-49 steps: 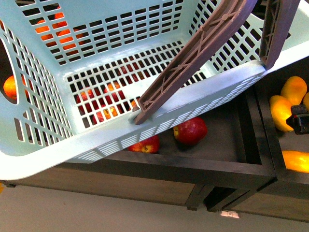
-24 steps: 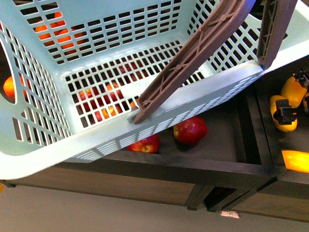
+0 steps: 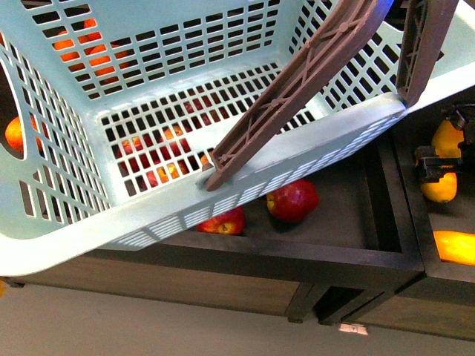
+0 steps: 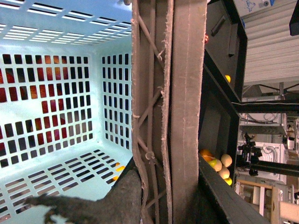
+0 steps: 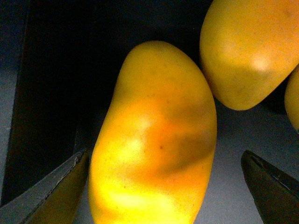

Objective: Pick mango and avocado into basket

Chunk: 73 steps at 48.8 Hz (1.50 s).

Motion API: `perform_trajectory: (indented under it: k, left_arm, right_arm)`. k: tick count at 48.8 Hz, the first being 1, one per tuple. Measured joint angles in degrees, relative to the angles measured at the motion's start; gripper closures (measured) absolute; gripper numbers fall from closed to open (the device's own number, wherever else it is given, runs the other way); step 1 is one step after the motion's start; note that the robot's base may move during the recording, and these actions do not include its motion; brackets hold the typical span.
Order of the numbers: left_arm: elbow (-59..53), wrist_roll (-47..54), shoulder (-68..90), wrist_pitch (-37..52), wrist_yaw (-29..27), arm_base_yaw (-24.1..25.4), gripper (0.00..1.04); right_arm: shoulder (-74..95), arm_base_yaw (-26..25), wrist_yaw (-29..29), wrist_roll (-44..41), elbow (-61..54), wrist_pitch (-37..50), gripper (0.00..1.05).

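My right claw (image 5: 163,161) hangs spread wide, a finger on either side of the mango (image 5: 152,121), which lies in the dark bin (image 5: 51,84) right beneath it, long axis square to the closing line. The basket (image 3: 312,152) hangs well left.

**A mock grocery stand, probably inside a lab**

Fruit lies sorted by kind in dark wooden display bins (image 3: 349,222): red apples (image 3: 293,200), oranges (image 3: 16,133), yellow mangoes (image 3: 439,191). A pale teal shopping basket (image 3: 148,222) adds to the shop look. Behind the bins, the left wrist view shows what seem to be metal equipment racks (image 4: 266,126).
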Motion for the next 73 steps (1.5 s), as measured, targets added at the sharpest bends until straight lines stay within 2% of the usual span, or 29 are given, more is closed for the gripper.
perform_trajectory:
  k: [32, 37, 43, 47, 62, 73]
  left_arm:
    - [0.00, 0.00, 0.00, 0.00, -0.02, 0.00, 0.84]
    - [0.00, 0.00, 0.00, 0.00, 0.00, 0.00, 0.84]
    - [0.00, 0.00, 0.00, 0.00, 0.04, 0.00, 0.84]
    - [0.00, 0.00, 0.00, 0.00, 0.04, 0.00, 0.84]
    - [0.00, 0.00, 0.00, 0.00, 0.02, 0.00, 0.84]
    - [0.00, 0.00, 0.00, 0.00, 0.00, 0.00, 0.84]
  right_arm:
    - [4.07, 0.13, 0.35, 0.50, 5.09, -2.49, 0.09]
    - [4.20, 0.13, -0.07, 1.07, 5.14, -2.51, 0.17]
    - [4.33, 0.26, -0.48, 1.64, 5.11, -2.51, 0.33]
    - [4.33, 0.31, -0.42, 1.62, 5.05, -2.49, 0.39]
    - [2.54, -0.61, -1.25, 1.99, 2.05, -1.25, 0.41]
    - [-2.19, -2.82, -3.91, 2.19, -3.30, 0.66, 0.41]
